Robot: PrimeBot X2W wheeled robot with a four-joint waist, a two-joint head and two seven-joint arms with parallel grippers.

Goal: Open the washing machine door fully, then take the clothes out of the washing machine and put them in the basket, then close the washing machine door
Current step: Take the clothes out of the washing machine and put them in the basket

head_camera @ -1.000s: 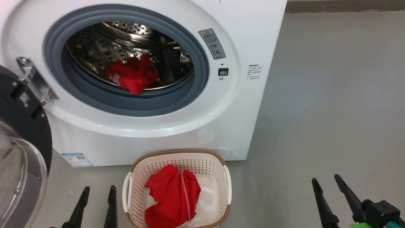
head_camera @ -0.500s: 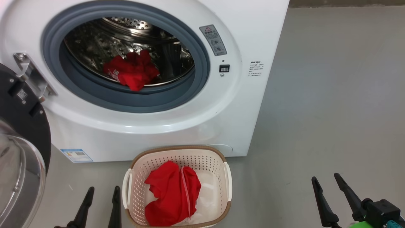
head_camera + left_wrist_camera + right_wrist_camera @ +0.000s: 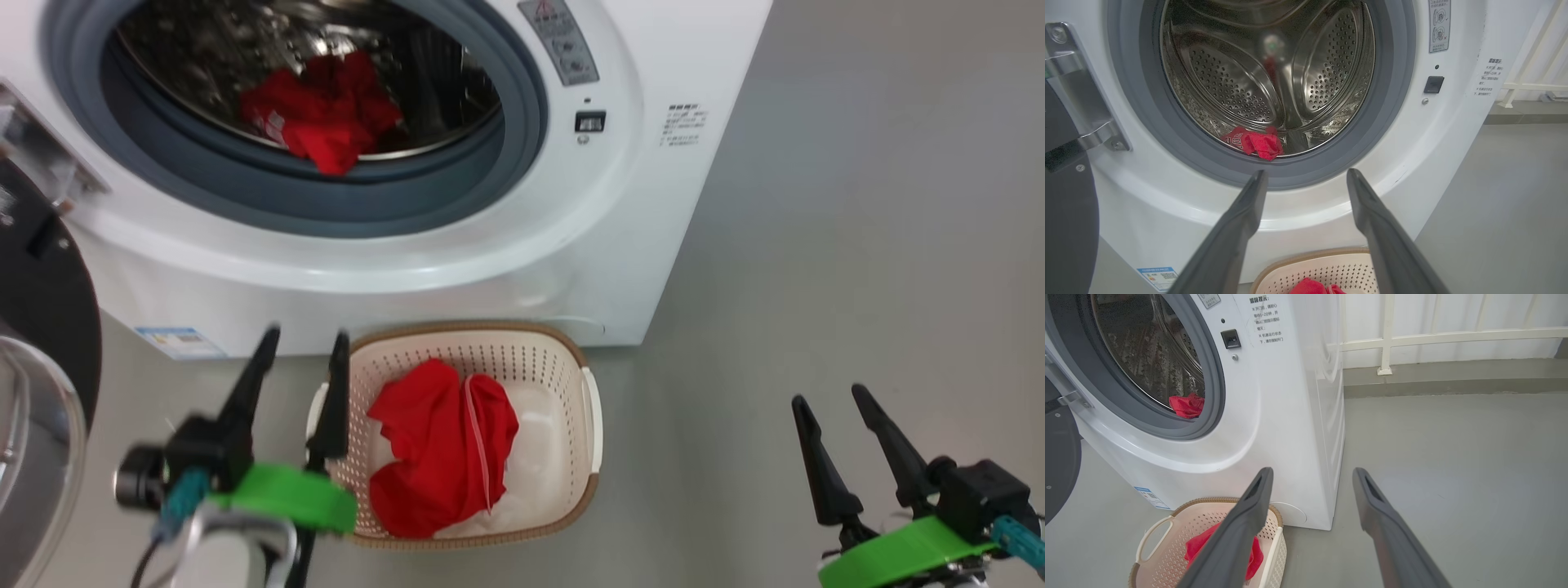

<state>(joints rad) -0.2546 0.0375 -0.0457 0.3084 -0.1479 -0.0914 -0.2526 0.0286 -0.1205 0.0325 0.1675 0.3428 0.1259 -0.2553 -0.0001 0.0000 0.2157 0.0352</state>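
Nearest, the left gripper [image 3: 305,336] points forward, fingers spread wide and empty, tips at the left rim of the basket [image 3: 522,335]. The right gripper [image 3: 826,395] hangs over the grey floor [image 3: 857,204] well to the right, jaws equally wide, holding nothing. One red garment [image 3: 433,449] lies in the basket, a second red garment [image 3: 322,110] beyond at the front lip of the drum [image 3: 188,73] in the washing machine [image 3: 571,269], whose door [image 3: 45,327] stands open at left.
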